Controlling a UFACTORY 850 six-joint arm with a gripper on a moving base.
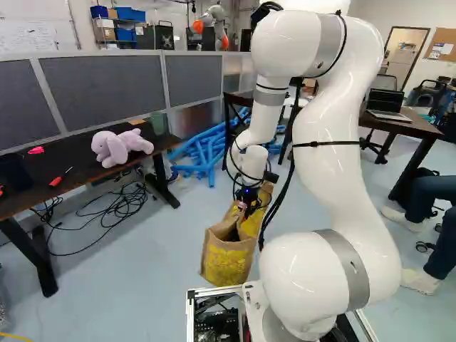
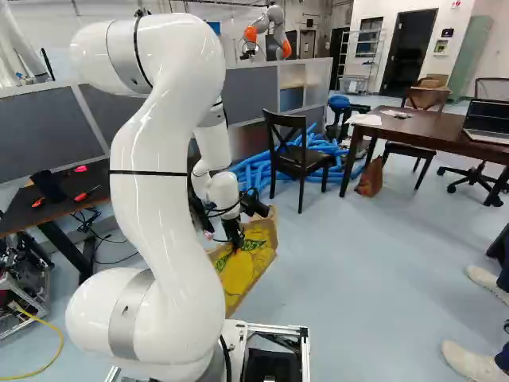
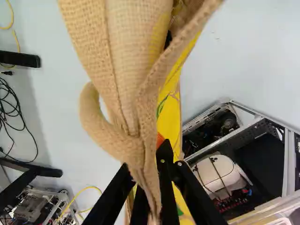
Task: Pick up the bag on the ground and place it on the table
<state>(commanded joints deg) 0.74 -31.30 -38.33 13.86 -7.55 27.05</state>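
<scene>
Gripper (image 3: pixel 144 157): pinching the bag (image 1: pixel 226 262), apparently by its handle (image 3: pixel 115 136).
Table (image 1: pixel 78 155): arm's (image 1: pixel 324 142) ten o'clock.
Handle: lopsided pull could cause slipping.

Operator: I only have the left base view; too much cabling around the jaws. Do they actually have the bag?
Observer: Looks like it. Wrist view shows the jaws shut on a narrow fold of the bag, one on each side.
Operator: Good. What's behind the arm, over by the laptop table?
Observer: Right base view shows a brown item on the floor beside a leg of that dark table. Can't tell what's in it.
</scene>
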